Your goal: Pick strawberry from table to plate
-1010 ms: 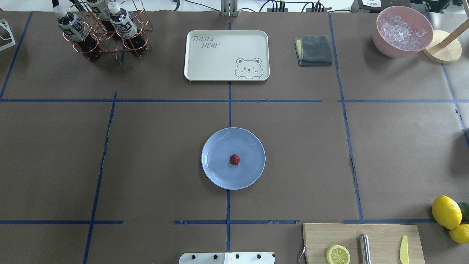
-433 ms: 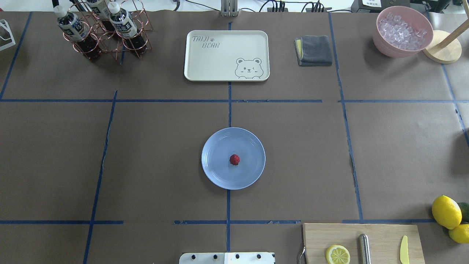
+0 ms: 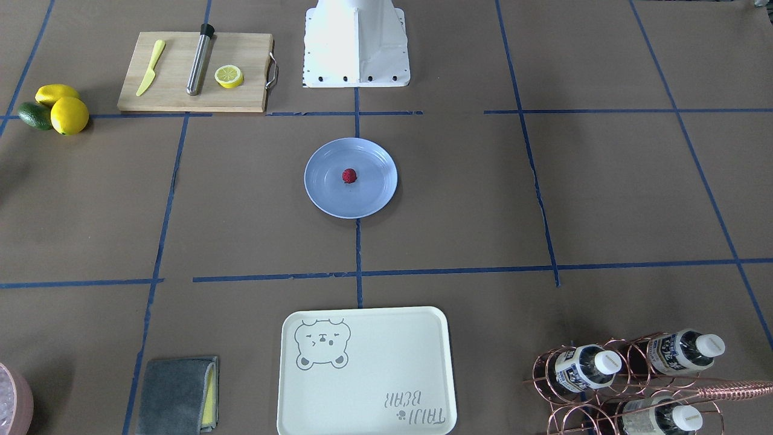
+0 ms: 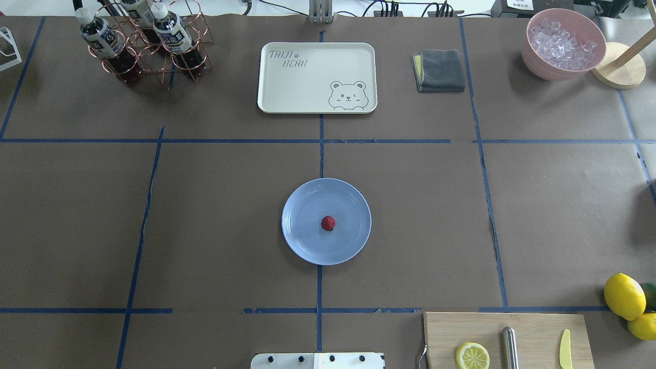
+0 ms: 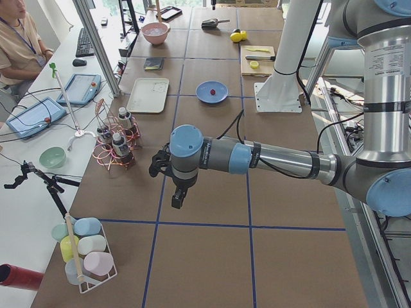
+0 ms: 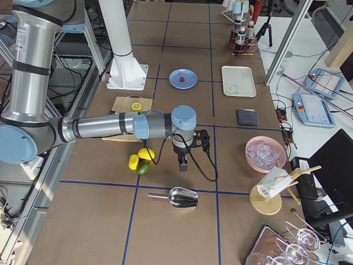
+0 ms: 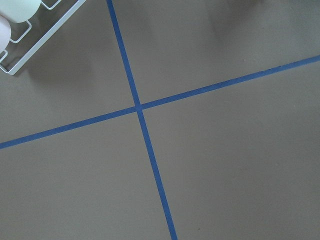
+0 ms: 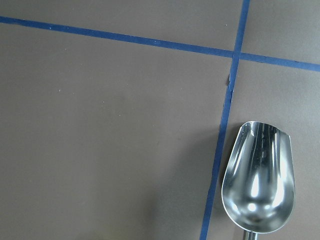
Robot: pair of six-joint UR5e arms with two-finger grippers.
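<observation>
The small dark-red strawberry (image 4: 328,223) (image 3: 349,176) lies near the middle of the light-blue plate (image 4: 307,241) (image 3: 326,196), which rests on the brown table (image 4: 205,205) at its centre. Neither gripper appears in the overhead or front-facing views. In the exterior left view my left gripper (image 5: 178,196) hangs over the table far from the plate (image 5: 204,96). In the exterior right view my right gripper (image 6: 183,163) hangs near the lemons, also far from the plate (image 6: 190,74). I cannot tell whether either gripper is open or shut. No fingers show in either wrist view.
A cream bear tray (image 4: 317,77), a grey cloth (image 4: 439,70), a pink bowl of ice (image 4: 562,43) and a copper bottle rack (image 4: 146,43) line the far side. A cutting board (image 4: 507,341) and lemons (image 4: 624,296) sit near right. A metal scoop (image 8: 259,177) lies below my right wrist.
</observation>
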